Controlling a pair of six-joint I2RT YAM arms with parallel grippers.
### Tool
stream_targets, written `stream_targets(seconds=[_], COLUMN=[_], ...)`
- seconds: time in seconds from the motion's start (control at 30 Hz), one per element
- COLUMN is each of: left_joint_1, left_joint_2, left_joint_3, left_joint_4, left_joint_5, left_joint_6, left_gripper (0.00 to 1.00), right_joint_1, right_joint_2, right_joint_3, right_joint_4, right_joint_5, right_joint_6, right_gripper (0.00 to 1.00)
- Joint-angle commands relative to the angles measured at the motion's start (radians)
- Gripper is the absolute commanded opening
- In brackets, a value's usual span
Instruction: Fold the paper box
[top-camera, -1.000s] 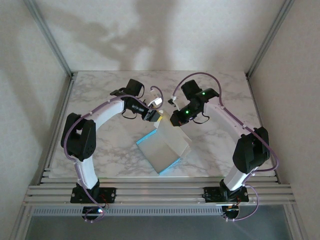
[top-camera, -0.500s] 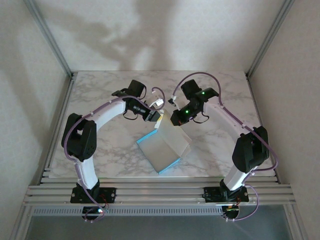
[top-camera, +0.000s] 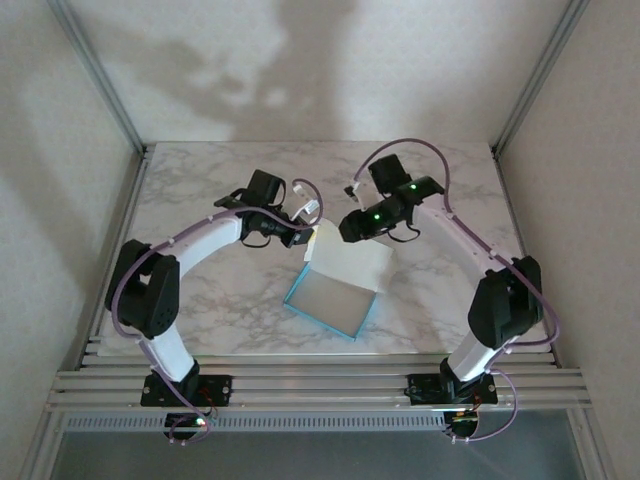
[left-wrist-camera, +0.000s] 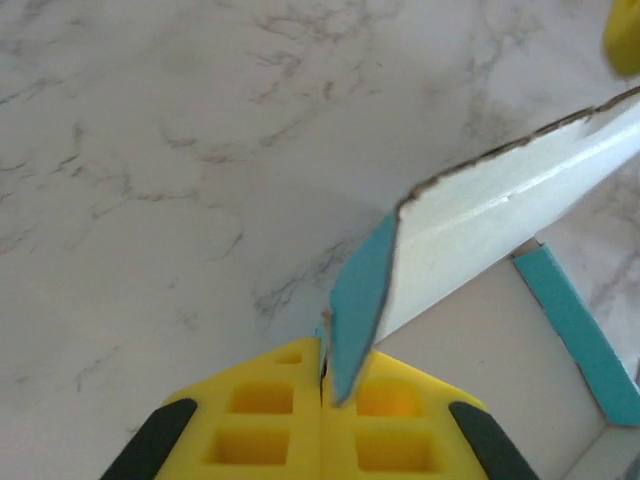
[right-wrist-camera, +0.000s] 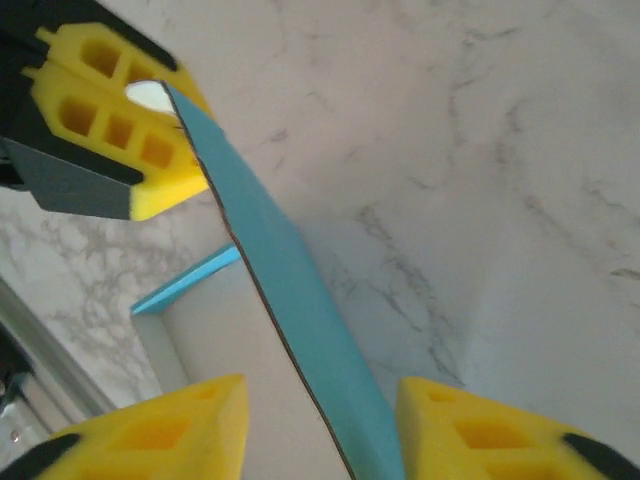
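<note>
Paper box (top-camera: 335, 290) mid-desk (top-camera: 200, 200), rear flap raised between both tools.
Left tool (left-wrist-camera: 322, 350) is clamped on the flap's corner; right tool (right-wrist-camera: 320, 400) stands wide, straddling the flap's edge, marble all round.

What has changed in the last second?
The paper box turned on the table, so its near edge now lies squarer to the table's front. The left arm's elbow swung outward. The left tool has closed on the corner of the raised flap. The right tool has opened astride that flap.
</note>
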Motion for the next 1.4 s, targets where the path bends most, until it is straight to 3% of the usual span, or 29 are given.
stream_targets(seconds=[0.0,0.17,0.33,0.57,0.77,1.07,1.23,1.37], left_joint_1=[-0.006,-0.006,-0.007,-0.006,-0.006,-0.007,-0.007,-0.009], left_joint_2=[-0.058,-0.078,-0.061,-0.040,-0.040,-0.041,-0.051,-0.077], left_joint_3=[-0.053,-0.089,-0.083,-0.076,-0.079,-0.079,-0.092,-0.121], left_joint_4=[0.117,0.160,0.154,0.140,0.136,0.140,0.167,0.207], left_joint_5=[-0.075,-0.100,-0.099,-0.096,-0.104,-0.111,-0.120,-0.147], left_joint_6=[-0.073,-0.072,-0.076,-0.089,-0.090,-0.113,-0.216,-0.313], left_gripper=[0.06,0.07,0.08,0.09,0.08,0.09,0.10,0.09], right_joint_1=[-0.053,-0.096,-0.108,-0.109,-0.109,-0.109,-0.100,-0.078], right_joint_2=[-0.094,-0.177,-0.233,-0.274,-0.283,-0.296,-0.273,-0.259], right_joint_3=[-0.073,-0.166,-0.240,-0.341,-0.383,-0.411,-0.402,-0.390], right_joint_4=[0.088,0.099,0.074,0.092,0.112,0.149,0.146,0.143], right_joint_5=[0.007,0.021,0.057,0.078,0.126,0.133,0.159,0.221], right_joint_6=[0.068,0.076,0.099,0.149,0.183,0.190,0.251,0.314], right_gripper=[0.49,0.53,0.65,0.65,0.56,0.29,0.13,0.08])
